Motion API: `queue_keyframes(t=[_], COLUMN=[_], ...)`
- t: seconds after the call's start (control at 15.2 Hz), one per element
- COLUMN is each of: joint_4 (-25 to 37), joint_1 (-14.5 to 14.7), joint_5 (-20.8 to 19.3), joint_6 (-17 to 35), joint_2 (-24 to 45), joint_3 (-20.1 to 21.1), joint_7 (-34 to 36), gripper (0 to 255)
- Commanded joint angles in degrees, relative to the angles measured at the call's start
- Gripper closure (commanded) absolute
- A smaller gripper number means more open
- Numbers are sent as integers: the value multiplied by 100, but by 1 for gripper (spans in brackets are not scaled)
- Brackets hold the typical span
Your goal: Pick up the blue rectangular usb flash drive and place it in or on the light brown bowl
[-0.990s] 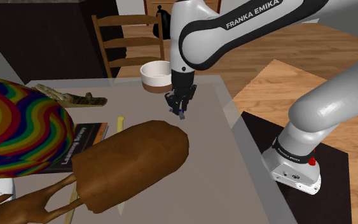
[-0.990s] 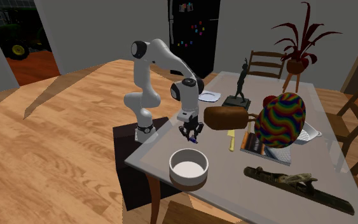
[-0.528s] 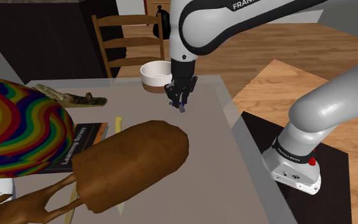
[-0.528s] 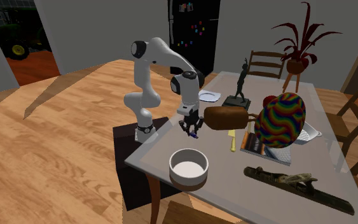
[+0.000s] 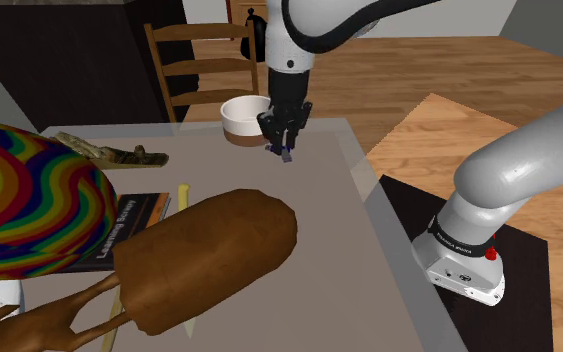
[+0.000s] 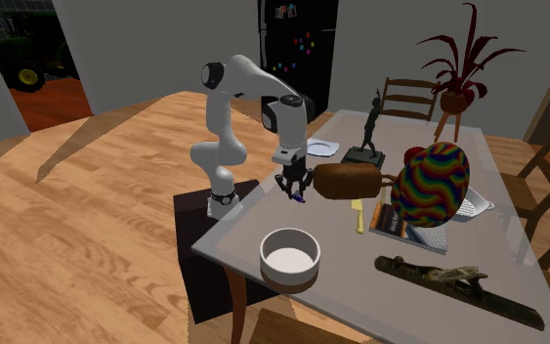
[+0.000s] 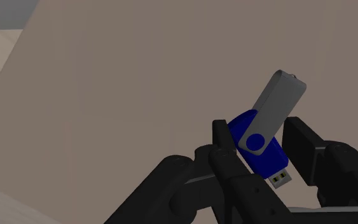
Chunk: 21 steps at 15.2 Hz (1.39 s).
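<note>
The blue flash drive is pinched by the gripper above the table. The bowl is set at its edge.

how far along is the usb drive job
Done: the gripper is shut on the blue flash drive, which hangs clear of the table. In hand: carrying it, with the gripper in the air short of the bowl. Left: get over the bowl and release; the drive is not in it yet.

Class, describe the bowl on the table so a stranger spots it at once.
On the grey table, at the second exterior view's near corner, sits the bowl. It is round, pale and brown-footed, unlike the long dark tool nearby.
</note>
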Motion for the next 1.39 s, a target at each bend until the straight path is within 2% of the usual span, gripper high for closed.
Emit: queue_keyframes(t=[0.0,0.79,1.32], joint_4=[122,898,2110], joint_1=[-8,-49,-698], joint_5=[-27,-164,-1047], joint_6=[-157,-1012,-893], joint_2=[-29,-103,1445], joint_3=[-56,-287,-191], joint_7=[1,92,-54], gripper=[255,255,255])
